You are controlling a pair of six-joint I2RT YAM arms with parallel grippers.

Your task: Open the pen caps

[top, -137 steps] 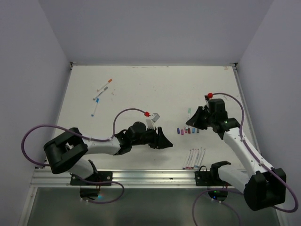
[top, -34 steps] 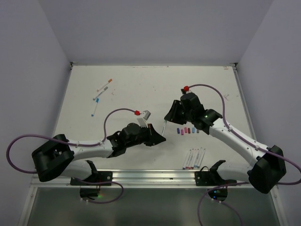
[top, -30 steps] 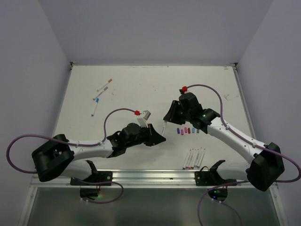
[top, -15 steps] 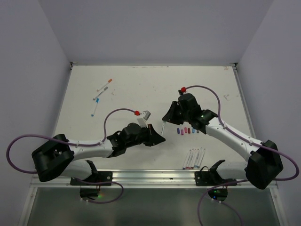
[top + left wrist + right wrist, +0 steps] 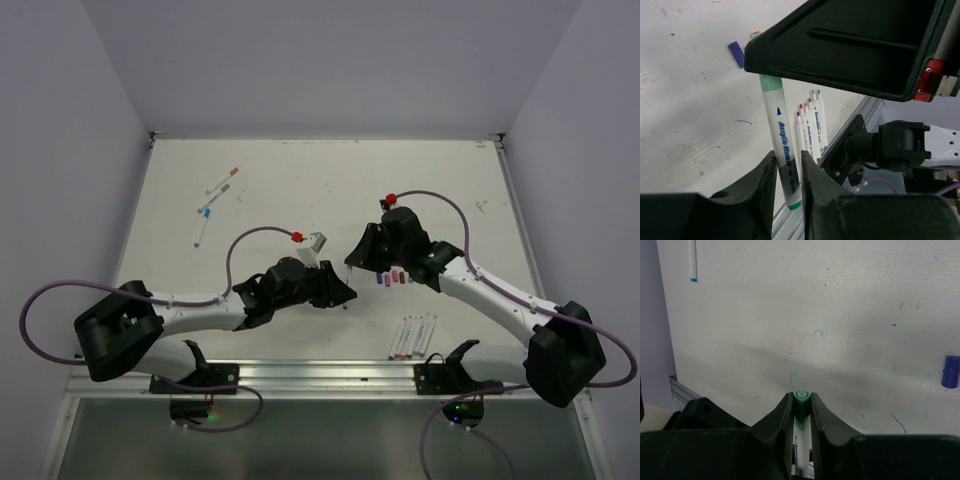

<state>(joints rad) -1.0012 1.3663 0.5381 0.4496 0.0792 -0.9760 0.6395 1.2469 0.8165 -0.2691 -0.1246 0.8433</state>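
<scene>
Just left of the row of loose caps, your right tool has closed in and now pinches the green cap. Your left tool brackets the green pen, its grip impossible to confirm. The cap looks still seated, so the pull remains.

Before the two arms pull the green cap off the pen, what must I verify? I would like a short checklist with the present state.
1. Hold of the right gripper on the green cap: ok, pinched from both sides.
2. Hold of the left gripper on the pen barrel: cannot tell; its fingers flank it closely.
3. Cap seated on the barrel, not yet pulled: ok.
4. The loose blue cap lies apart from the pen: ok.
5. The row of other pens lies aside: ok.
</scene>
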